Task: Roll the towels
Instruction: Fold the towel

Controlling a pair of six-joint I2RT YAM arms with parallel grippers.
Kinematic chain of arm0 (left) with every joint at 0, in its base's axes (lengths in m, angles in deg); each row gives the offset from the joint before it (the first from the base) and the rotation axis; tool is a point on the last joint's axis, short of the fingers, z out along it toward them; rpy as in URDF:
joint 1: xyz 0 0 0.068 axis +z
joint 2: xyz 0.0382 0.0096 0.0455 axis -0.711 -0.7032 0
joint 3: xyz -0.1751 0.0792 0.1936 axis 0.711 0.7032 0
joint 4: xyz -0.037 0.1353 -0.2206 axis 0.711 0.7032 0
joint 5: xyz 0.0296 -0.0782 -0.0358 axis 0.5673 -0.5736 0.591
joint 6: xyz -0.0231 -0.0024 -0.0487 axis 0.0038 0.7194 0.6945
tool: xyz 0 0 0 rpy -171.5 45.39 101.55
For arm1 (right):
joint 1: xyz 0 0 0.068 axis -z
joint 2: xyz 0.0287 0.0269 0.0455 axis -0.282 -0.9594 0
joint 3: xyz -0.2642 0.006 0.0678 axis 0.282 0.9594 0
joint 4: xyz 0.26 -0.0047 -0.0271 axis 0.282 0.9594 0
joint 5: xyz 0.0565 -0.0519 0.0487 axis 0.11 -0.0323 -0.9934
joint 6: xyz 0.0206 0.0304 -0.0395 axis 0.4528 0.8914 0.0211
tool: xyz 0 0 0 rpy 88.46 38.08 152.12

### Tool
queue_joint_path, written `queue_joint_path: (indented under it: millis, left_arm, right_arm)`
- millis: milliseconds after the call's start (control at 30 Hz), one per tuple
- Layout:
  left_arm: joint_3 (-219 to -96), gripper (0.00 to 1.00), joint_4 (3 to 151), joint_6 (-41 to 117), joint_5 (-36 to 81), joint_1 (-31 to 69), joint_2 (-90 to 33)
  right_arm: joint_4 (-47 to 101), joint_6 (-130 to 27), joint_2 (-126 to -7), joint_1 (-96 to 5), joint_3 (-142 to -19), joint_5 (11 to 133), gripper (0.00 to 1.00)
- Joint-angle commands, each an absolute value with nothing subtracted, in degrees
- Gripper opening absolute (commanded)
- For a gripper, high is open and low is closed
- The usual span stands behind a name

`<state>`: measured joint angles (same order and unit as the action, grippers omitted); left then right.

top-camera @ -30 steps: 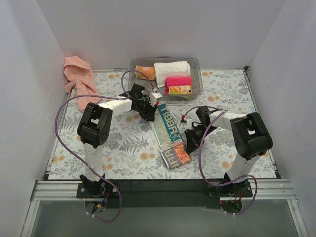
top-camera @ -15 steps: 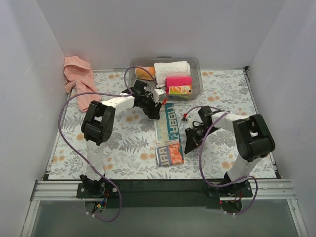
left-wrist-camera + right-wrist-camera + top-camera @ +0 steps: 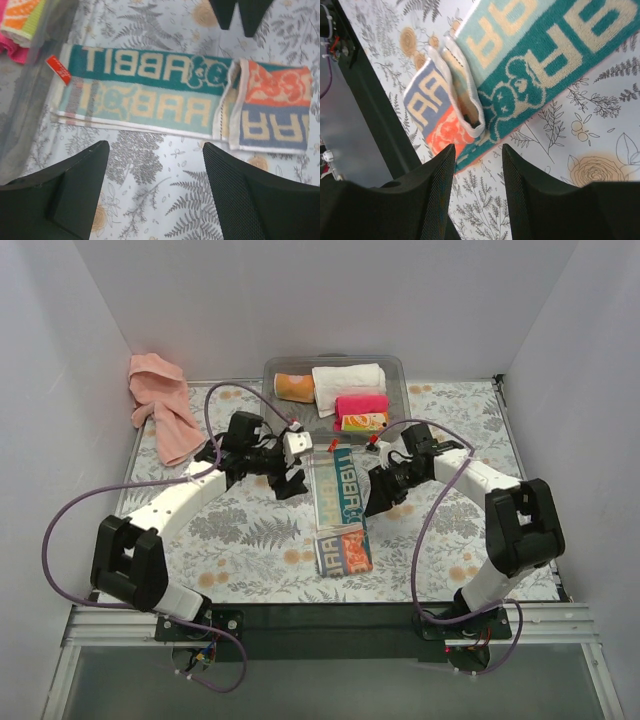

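Both arms have let go of the patterned cloth (image 3: 340, 512), flat between them on the table (image 3: 250, 540) (near end folded over). Left gripper (image 3: 155, 147) wide open, empty; right gripper (image 3: 478, 148) parted, empty. Salmon-pink towel (image 3: 158, 400) heaped far-left.

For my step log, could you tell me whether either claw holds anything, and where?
Nothing is held; left claw and right claw stand open, clear of the patterned towel.

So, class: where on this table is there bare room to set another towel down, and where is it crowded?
Free: the near-left stretch between the left arm and the patterned cloth; the far-right corner between the bin and the wall. Crowded: the middle, where the left gripper and the right gripper flank the cloth; the pink towel fills the far-left corner.
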<state>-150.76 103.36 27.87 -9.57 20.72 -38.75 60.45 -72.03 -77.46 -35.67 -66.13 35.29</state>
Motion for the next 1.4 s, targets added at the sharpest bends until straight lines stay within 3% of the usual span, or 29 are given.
queue_joint_path:
  millis: [0,200,433,500,533,700,1100,1367]
  left_arm:
    - [-144.5,0.72,106.3,20.3,-12.4,20.3,-33.5]
    - [-136.3,0.73,108.9,12.5,-10.0,18.6,-27.3]
    - [-135.4,0.73,108.7,12.6,-9.9,17.9,-28.1]
    - [-135.4,0.73,108.4,12.3,-9.9,17.5,-28.1]
    - [-135.3,0.73,108.4,11.6,-10.0,16.9,-27.9]
    - [-133.7,0.70,108.8,8.5,-9.6,14.6,-26.4]
    - [-130.2,0.68,108.9,5.1,-7.0,6.4,-23.9]
    - [-126.4,0.50,102.8,7.8,-1.0,-7.8,-23.7]
  right_arm:
    - [60.4,-70.6,-80.9,-37.4,-67.0,37.4,0.42]
    - [57.7,-68.6,-81.4,-40.3,-65.0,37.4,0.42]
    - [56.4,-68.1,-84.1,-42.6,-64.6,38.3,0.38]
    - [56.6,-68.0,-85.2,-42.6,-65.3,38.6,0.33]
    - [57.0,-68.0,-85.3,-42.5,-65.6,38.6,0.24]
    - [58.5,-68.3,-82.0,-42.5,-65.1,39.5,0.01]
    - [58.3,-68.4,-79.2,-41.3,-62.4,41.9,0.01]
    - [57.4,-68.2,-86.5,-41.3,-64.6,42.0,0.05]
